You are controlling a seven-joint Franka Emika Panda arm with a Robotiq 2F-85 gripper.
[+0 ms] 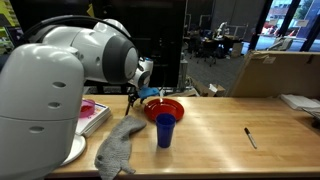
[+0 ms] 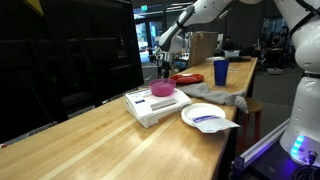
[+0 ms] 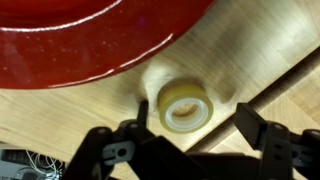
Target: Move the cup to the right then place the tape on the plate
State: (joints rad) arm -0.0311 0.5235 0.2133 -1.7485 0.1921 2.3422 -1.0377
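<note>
The dark blue cup (image 1: 165, 130) stands upright on the wooden table in front of the red plate (image 1: 166, 107); it also shows in an exterior view (image 2: 220, 71), as does the plate (image 2: 187, 78). In the wrist view the yellowish roll of tape (image 3: 186, 107) lies flat on the table just beside the plate's rim (image 3: 100, 40). My gripper (image 3: 195, 120) hangs open above the tape, its two dark fingers on either side of the roll, not touching it. In the exterior views the gripper (image 1: 140, 92) is at the plate's far left edge and hides the tape.
A grey cloth (image 1: 120, 148) lies left of the cup. A white plate with a packet (image 2: 208, 117), a white scale with a pink bowl (image 2: 160, 97), a black pen (image 1: 250, 137) at the right and a cardboard box (image 1: 275, 72) behind the table are also in view.
</note>
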